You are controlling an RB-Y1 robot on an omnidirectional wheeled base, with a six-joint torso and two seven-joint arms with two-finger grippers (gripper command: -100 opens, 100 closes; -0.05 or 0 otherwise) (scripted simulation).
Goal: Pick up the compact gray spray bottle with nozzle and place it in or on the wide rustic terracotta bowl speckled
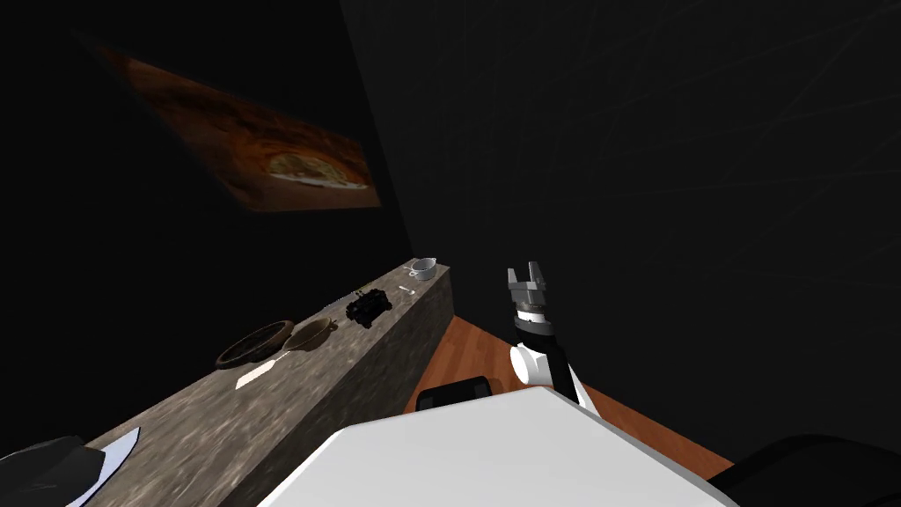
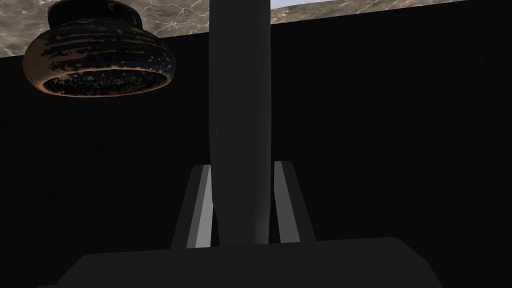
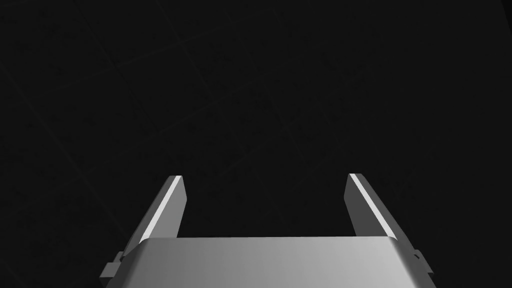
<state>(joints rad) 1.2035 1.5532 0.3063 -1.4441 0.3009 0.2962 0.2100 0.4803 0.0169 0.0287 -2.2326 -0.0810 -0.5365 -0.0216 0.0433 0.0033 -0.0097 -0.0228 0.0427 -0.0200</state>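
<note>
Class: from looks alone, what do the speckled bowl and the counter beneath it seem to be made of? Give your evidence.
Speckled bowl: likely glazed earthenware; dark mottled skin, ridged bands, reddish-brown rim. Counter: seemingly polished stone, perhaps marble; grey-brown with pale veins.

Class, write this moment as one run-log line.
left end effector: shut on grey spray bottle | speckled bowl: on counter, bottle not yet in it | right end effector: open, empty

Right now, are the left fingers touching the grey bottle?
Touching. In the left wrist view, both left fingers press against the sides of the tall grey bottle, which stands between them with no gap.
</note>
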